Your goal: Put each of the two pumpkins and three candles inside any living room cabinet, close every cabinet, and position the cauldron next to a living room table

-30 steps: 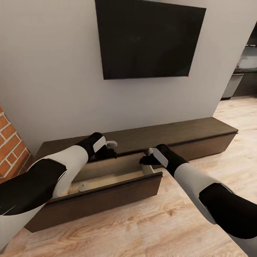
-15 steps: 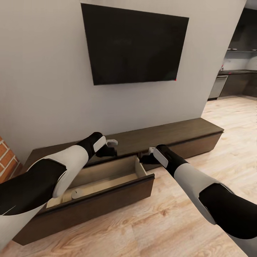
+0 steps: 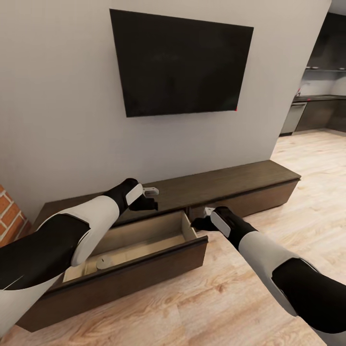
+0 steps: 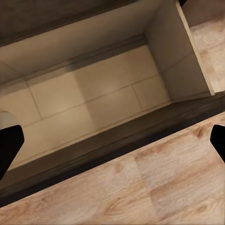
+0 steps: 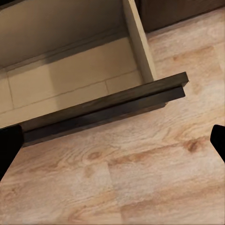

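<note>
The left arm (image 3: 91, 226) hides part of the open drawer (image 3: 144, 240) — the pale candle (image 3: 103, 262) inside is too small to make out.

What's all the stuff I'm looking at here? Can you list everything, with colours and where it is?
Cabinet: one, dark brown, long and low against the wall.
Drawer: one, dark front, pale inside, pulled open.
Candle: one, pale grey, lying in the drawer.
Television: one, black, on the wall.
Brick wall: red, far left.
Floor: light wood.
Left gripper: black, open, above the drawer.
Right gripper: black, open, at the drawer's right corner.
</note>
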Controlling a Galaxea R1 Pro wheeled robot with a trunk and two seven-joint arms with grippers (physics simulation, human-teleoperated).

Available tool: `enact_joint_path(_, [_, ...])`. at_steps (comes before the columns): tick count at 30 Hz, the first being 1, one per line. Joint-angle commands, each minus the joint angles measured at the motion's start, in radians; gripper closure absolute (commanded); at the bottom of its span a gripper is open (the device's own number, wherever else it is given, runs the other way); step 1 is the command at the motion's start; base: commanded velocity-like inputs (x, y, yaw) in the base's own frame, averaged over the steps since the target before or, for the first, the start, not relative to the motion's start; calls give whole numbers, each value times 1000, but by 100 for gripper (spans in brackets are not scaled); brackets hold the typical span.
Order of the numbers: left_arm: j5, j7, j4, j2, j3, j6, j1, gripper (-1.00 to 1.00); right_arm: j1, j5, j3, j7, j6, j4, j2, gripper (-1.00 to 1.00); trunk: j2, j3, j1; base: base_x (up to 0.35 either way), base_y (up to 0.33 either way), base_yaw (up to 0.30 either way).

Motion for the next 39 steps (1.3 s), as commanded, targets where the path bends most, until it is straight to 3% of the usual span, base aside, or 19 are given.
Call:
enact_joint_path(1, [11, 8, 0, 0, -4, -1, 0, -100, 2, -11, 7, -2, -4, -1, -5, -100, 0, 1, 0, 0, 0, 0])
enact_joint_path(10, [11, 8, 1, -2, -4, -27, 0, -100, 8, -12, 8, 9, -15, 0, -35, -100, 0, 14, 0, 0, 0, 0])
enact_joint_path(33, [11, 6, -9, -5, -5, -28, 0, -100, 11, -9, 11, 8, -58, 22, -38, -100, 0, 51, 0, 0, 0, 0])
enact_joint_path(39, [11, 6, -9, -7, -6, -28, 0, -100, 11, -9, 12, 8, -58, 23, -38, -100, 42, 80, -23, 0, 0, 0])
